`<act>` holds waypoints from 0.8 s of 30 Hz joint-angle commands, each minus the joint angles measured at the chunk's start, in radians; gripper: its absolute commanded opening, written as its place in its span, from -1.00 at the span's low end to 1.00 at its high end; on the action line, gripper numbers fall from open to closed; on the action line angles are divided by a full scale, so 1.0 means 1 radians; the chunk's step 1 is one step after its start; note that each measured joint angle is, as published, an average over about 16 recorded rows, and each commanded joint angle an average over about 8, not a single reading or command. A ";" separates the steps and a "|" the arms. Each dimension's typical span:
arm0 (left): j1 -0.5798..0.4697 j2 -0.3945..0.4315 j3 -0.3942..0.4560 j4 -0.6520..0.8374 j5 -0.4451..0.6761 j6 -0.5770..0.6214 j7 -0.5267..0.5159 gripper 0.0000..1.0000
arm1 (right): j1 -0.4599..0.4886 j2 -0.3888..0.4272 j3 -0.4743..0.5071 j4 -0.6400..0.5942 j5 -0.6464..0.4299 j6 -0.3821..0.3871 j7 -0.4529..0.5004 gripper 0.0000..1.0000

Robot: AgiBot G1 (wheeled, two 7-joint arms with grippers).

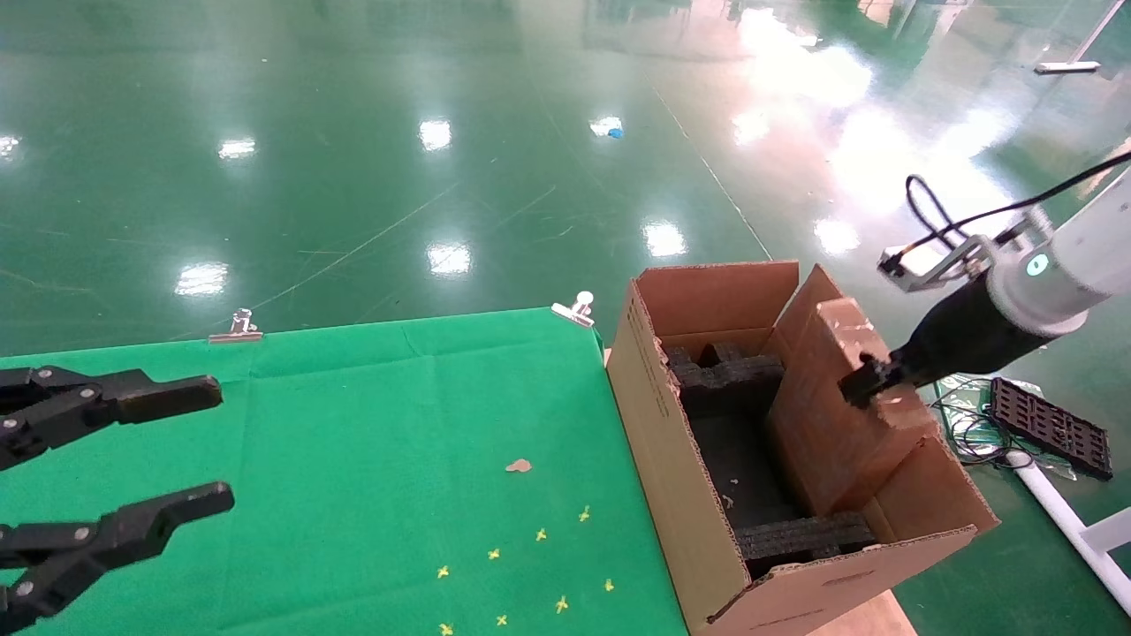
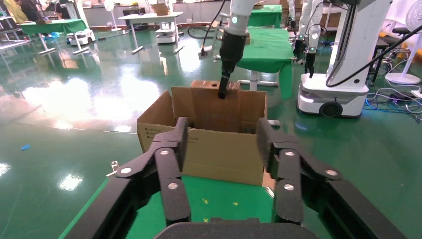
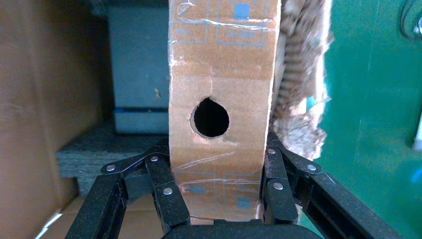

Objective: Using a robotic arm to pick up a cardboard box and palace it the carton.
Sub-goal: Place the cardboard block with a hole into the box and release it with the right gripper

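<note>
Right wrist view: right pincer point(image 3: 216, 186) clamped on cardboard box point(image 3: 221, 74), held inside carton point(image 1: 671, 459).

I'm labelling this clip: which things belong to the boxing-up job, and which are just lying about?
Job:
- small worn brown cardboard box with a round finger hole
- large brown corrugated carton
- right gripper, clamping the box

Lying about:
- green cloth
- silver binder clips
- black perforated tray
- left gripper, open, idle
</note>
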 commanded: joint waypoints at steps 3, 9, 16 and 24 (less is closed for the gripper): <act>0.000 0.000 0.000 0.000 0.000 0.000 0.000 1.00 | -0.043 -0.029 -0.005 -0.048 -0.001 0.024 -0.007 -1.00; 0.000 0.000 0.001 0.000 0.000 0.000 0.000 1.00 | -0.127 -0.079 -0.006 -0.118 0.004 0.080 -0.005 -1.00; 0.000 0.000 0.001 0.000 -0.001 0.000 0.001 1.00 | -0.217 -0.123 0.006 -0.178 0.028 0.139 -0.024 -1.00; 0.000 -0.001 0.001 0.000 -0.001 -0.001 0.001 1.00 | -0.262 -0.148 0.019 -0.225 0.048 0.187 -0.059 -0.13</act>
